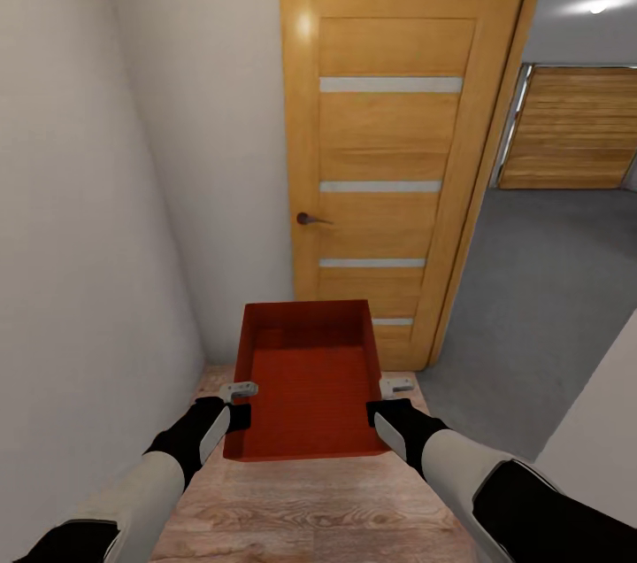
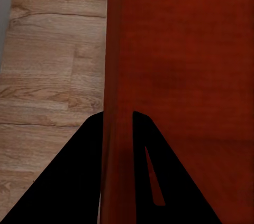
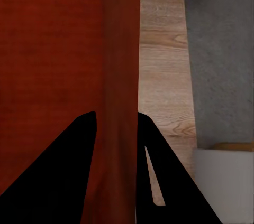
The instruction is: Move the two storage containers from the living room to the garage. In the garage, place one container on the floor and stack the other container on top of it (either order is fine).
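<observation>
Both grippers — left gripper [image 1: 237, 404] and right gripper [image 1: 386, 400] — pinch the red container [image 1: 305, 386] walls tight, so keep it level and steer right of the wooden door [image 1: 389, 165] onto the grey floor [image 1: 540, 306].

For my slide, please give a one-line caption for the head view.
Both grippers, left and right, carry an orange-red storage container toward the open wooden door.

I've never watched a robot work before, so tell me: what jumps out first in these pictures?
The orange-red open-topped rectangular bin catches the eye first, carried low at the centre with the left gripper and right gripper each pinching one side wall. Behind it stands a tall honey-coloured wooden door with pale horizontal strips, swung open. To its right, a dark grey concrete floor stretches toward a wood-slatted garage door.
</observation>
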Robot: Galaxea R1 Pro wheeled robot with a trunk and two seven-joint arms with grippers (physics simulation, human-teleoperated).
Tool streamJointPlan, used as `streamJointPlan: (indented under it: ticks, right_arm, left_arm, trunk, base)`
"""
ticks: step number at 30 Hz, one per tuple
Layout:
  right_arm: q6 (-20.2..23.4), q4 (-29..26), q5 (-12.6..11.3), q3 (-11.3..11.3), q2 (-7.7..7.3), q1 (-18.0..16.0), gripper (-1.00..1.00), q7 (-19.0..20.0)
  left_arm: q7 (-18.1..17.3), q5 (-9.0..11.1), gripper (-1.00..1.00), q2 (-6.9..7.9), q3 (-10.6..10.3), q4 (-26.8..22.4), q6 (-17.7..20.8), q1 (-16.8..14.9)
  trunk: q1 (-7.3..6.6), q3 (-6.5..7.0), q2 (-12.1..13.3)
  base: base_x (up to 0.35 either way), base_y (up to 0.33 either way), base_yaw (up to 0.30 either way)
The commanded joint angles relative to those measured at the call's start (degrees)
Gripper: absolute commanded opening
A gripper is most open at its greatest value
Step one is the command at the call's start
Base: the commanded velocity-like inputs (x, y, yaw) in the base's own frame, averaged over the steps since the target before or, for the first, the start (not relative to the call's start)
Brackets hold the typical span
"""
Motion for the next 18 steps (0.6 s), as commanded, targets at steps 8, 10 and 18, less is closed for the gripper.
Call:
streamJointPlan:
  ticks: [8, 10, 18]
  right_arm:
    - [0.4, -0.5, 1.9, -0.3, 0.30, -0.1, -1.00, -0.3]
    - [0.4, -0.5, 1.9, -0.3, 0.34, -0.1, -1.00, -0.3]
    - [0.4, -0.5, 1.9, -0.3, 0.37, -0.1, -1.00, -0.3]
  left_arm:
    - [0.7, -1.0, -1.00, -0.64, 0.4, 0.0, 0.4, 0.0]
    - [0.7, -1.0, -1.00, -0.64, 0.4, 0.0, 0.4, 0.0]
    - [0.7, -1.1, -1.00, -0.64, 0.4, 0.0, 0.4, 0.0]
  trunk:
    - [0.07, -0.13, -0.1]
    - [0.07, -0.13, -0.1]
    - [0.07, -0.13, -0.1]
  base:
    - [0.089, 0.000, 0.000]
    - [0.007, 0.000, 0.000]
    - [0.001, 0.000, 0.000]
